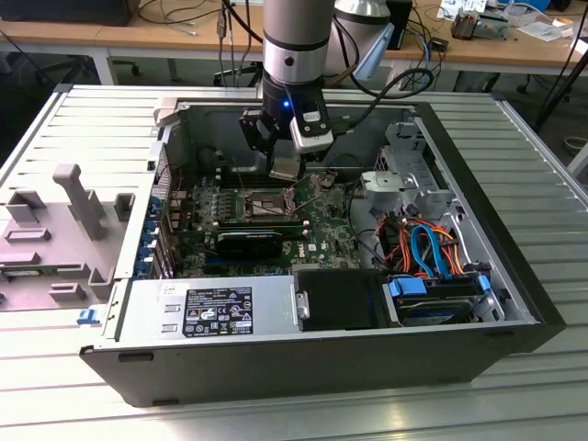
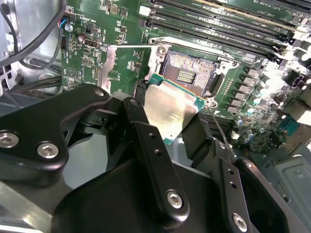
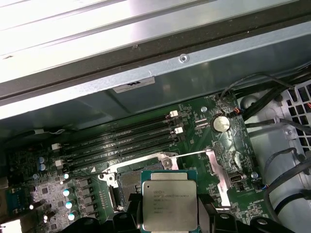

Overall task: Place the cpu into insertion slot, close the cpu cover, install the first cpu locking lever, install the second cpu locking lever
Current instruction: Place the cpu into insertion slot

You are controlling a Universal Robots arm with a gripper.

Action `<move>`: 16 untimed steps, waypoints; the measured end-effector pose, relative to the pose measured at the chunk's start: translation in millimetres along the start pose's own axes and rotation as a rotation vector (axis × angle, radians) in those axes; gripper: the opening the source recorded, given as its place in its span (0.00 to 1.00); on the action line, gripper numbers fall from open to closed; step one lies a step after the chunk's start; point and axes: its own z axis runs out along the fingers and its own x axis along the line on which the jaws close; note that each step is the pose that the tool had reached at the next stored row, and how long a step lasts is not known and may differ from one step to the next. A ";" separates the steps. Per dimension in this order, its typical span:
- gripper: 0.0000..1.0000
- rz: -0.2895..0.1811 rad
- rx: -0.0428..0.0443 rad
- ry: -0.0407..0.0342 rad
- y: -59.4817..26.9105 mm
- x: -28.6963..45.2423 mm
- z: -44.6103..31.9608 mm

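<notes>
The black two-fingered claw (image 1: 285, 171) on the grey arm is being held closed on the small, flat, square cpu (image 2: 169, 108) with the dull silver-grey metal top and green rim. The chip is being gripped by two opposite edges between the black fingers (image 2: 141, 121).

In the exterior view, the cpu (image 1: 286, 167) is being carried inside the open black computer case (image 1: 276, 367), above the green motherboard (image 1: 322, 234). In both wrist views, the cpu (image 3: 170, 204) is being shown just beside and partly over the square insertion slot (image 2: 190, 73), not yet seated in it. The contact field of the slot is being left exposed.

The thin silver metal cpu cover (image 3: 218, 177) is being shown swung open, away from the slot, at one side of it. The case is being supported on the ribbed silver metal tabletop (image 1: 533, 165).
</notes>
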 end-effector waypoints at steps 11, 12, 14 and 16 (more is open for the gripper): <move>0.54 0.016 0.0004 -0.0015 0.0 0.0 0.0; 0.54 0.018 0.0004 -0.0016 0.0 0.0 0.0; 0.54 0.021 0.0004 -0.0020 0.0 0.0 0.0; 0.54 0.025 0.0005 -0.0022 0.0 0.0 0.0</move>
